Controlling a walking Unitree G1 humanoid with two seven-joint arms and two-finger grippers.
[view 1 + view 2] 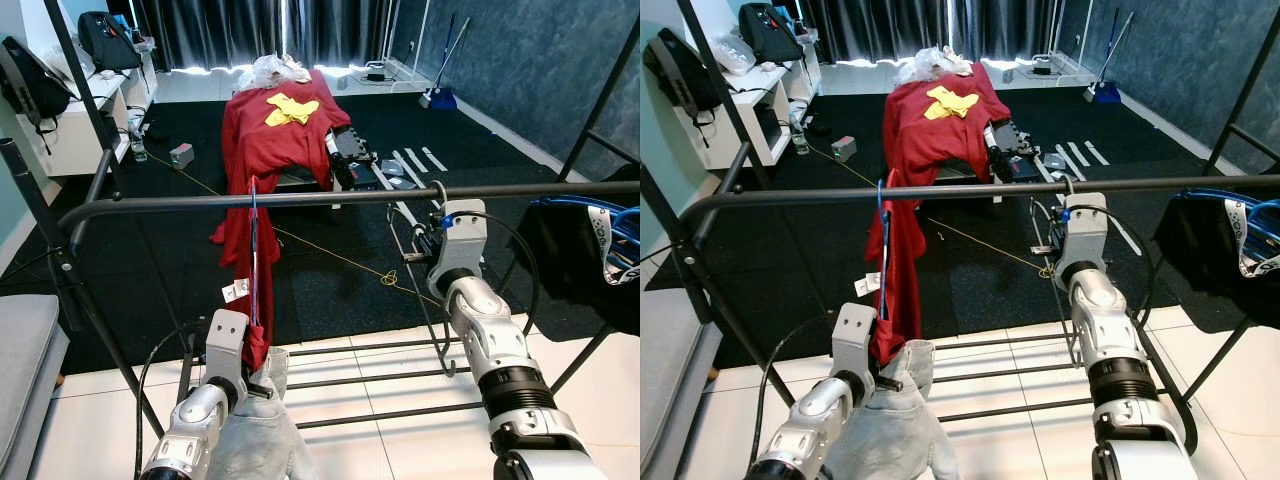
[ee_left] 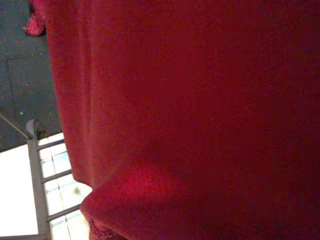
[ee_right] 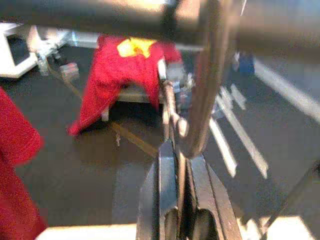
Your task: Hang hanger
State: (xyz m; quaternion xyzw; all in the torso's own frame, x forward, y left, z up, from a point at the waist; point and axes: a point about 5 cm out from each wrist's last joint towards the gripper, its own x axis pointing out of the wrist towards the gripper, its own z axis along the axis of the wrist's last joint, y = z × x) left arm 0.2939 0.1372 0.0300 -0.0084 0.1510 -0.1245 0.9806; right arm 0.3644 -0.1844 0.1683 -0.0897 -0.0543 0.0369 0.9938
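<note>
A black rail (image 1: 330, 197) of a clothes rack crosses in front of me. A red garment (image 1: 262, 270) hangs from it on a blue hanger (image 1: 253, 200). My left gripper (image 1: 252, 372) is at the garment's shoulder, by the near end of the blue hanger, and red cloth (image 2: 190, 120) covers the left wrist view. My right gripper (image 1: 428, 245) is raised just under the rail, shut on a thin metal wire hanger (image 1: 432, 300). The hanger's hook (image 1: 438, 188) is at the rail, and its wire (image 3: 176, 150) runs between the fingers (image 3: 167, 175) in the right wrist view.
Grey cloth (image 1: 255, 430) lies over the rack's lower bars (image 1: 380, 380). A dark garment (image 1: 570, 240) hangs at the right end. Beyond the rack stands a table draped in red (image 1: 285, 140) with a yellow cloth (image 1: 290, 108). White shelves (image 1: 80, 120) are far left.
</note>
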